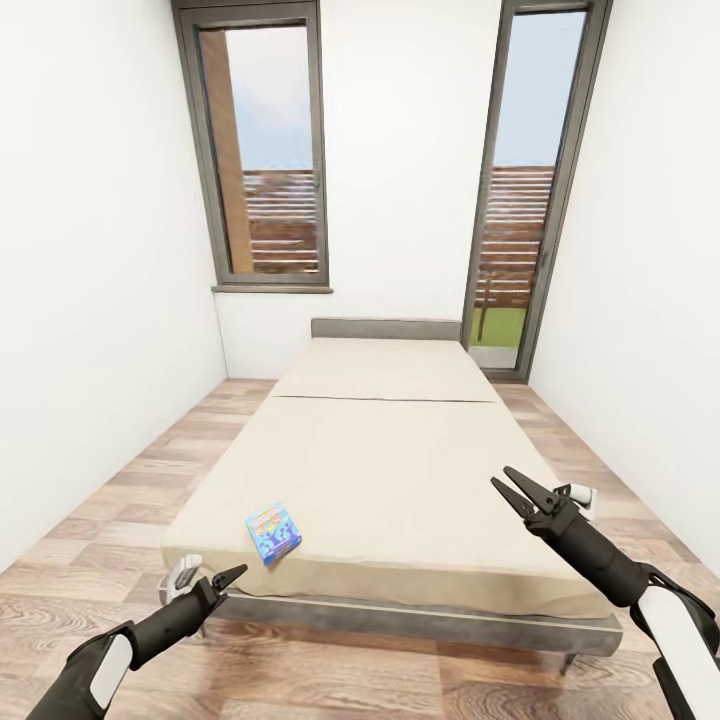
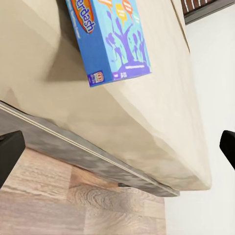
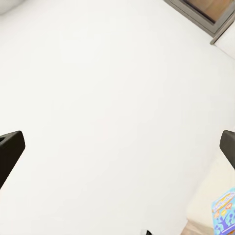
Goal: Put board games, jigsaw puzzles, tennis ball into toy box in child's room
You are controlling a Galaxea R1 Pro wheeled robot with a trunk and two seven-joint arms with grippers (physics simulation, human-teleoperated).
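One board game lies on the bed, a blue box with purple silhouettes printed on its lid, flat on the beige cover near the foot edge on the robot's left side. No second game is to be seen on the cover. Left gripper hangs low, just in front of the bed's dark frame and short of the box; fingers spread apart, nothing held. In the left wrist view the box sits ahead between the two dark fingertips, past the mattress edge. Right gripper is raised over the cover on the right side, well apart from the box, fingers also parted and empty; its wrist camera mostly faces the white wall, with the box at one corner. Judged step: collecting the game from the bed, approach phase, grasp not yet made. Next move likely needs the left arm to rise over the mattress edge and come in on the box; a flat box on a soft cover gives little to pinch, so taking it by one edge looks most workable. Cover is smooth, with one seam across the middle. Room: white walls, wood-plank floor, two tall dark-framed windows behind the low headboard.
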